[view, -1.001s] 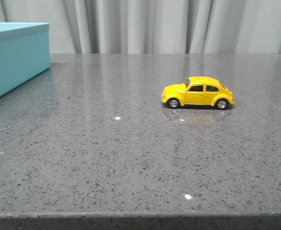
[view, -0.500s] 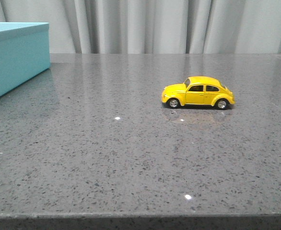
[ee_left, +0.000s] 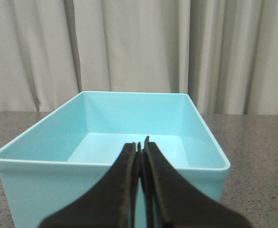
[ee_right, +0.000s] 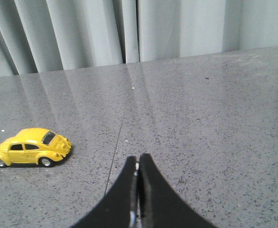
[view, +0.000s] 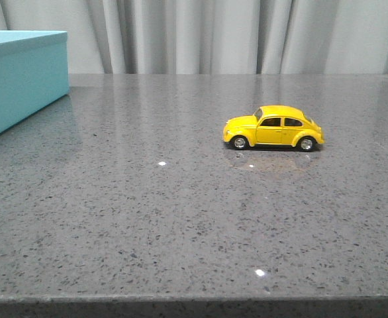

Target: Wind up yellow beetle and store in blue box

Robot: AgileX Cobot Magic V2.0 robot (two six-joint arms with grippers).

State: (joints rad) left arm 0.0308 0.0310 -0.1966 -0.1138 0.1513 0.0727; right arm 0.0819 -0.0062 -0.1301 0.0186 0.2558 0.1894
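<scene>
Yellow beetle (view: 273, 127) stands on the grey bench (view: 181, 218), side-on, well apart from the blue box (view: 22, 76) at far left. The right claw (ee_right: 138, 167), pressed together, is nearer; the car sits off to its side. The left claw (ee_left: 141, 147), also together, faces the box.

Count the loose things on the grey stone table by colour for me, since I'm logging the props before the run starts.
Yellow: 1, the small glossy yellow toy Beetle car, standing on its wheels on the speckled grey table.
Turquoise-blue: 1, the large open rectangular box, with nothing inside it.
Total: 2.
</scene>
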